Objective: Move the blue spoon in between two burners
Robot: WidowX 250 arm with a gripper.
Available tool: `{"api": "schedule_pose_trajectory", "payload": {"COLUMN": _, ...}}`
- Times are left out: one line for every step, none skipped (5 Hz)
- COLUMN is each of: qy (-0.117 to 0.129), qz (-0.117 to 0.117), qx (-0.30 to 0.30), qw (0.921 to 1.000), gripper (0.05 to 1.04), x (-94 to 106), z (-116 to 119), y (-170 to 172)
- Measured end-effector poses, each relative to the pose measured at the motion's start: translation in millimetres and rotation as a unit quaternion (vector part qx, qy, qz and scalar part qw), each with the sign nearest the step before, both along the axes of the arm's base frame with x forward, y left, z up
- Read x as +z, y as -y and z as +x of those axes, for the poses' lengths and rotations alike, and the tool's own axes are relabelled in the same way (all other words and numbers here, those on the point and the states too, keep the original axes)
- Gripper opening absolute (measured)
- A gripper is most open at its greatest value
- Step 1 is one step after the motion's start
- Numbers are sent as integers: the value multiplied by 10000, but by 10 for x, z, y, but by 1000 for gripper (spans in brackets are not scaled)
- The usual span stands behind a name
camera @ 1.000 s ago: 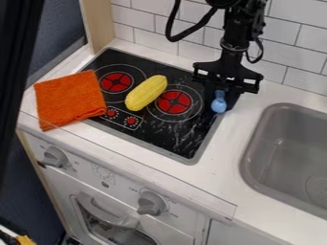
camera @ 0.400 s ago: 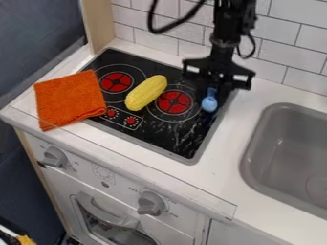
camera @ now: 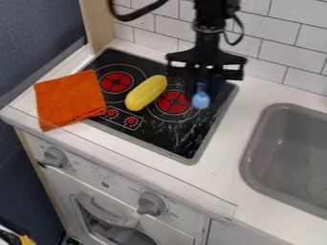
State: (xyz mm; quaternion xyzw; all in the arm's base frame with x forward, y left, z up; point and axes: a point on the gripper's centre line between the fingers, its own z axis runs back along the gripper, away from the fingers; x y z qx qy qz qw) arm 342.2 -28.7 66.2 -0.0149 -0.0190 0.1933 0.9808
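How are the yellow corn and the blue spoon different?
The corn is yellow, but the spoon is blue. The corn is long and fat, while the spoon looks smaller and has a rounded end. The corn lies slanted on the black stove top, while the spoon hangs at the gripper, its rounded end pointing down. Both are near the right-hand red burner.

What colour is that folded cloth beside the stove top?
The cloth is orange, showing best in the camera view.
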Motion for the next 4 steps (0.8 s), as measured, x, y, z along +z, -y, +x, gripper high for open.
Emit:
{"api": "schedule_pose_trajectory", "payload": {"qy": -374, "qz": -484, "qx": 239, "qw": 9978, "gripper": 371, "x": -86, "z": -209, "y": 70}}
{"api": "schedule_pose_trajectory", "payload": {"qy": -647, "qz": -905, "qx": 725, "qw": 9911, "gripper": 371, "x": -142, "z": -320, "y": 51}}
{"api": "schedule_pose_trajectory", "payload": {"qy": -721, "qz": -971, "qx": 955, "qw": 9881, "gripper": 371, "x": -157, "z": -333, "y": -4}}
{"api": "schedule_pose_trajectory", "payload": {"qy": -851, "qz": -874, "qx": 1109, "qw": 9863, "gripper": 371, "x": -239, "z": -342, "y": -94}}
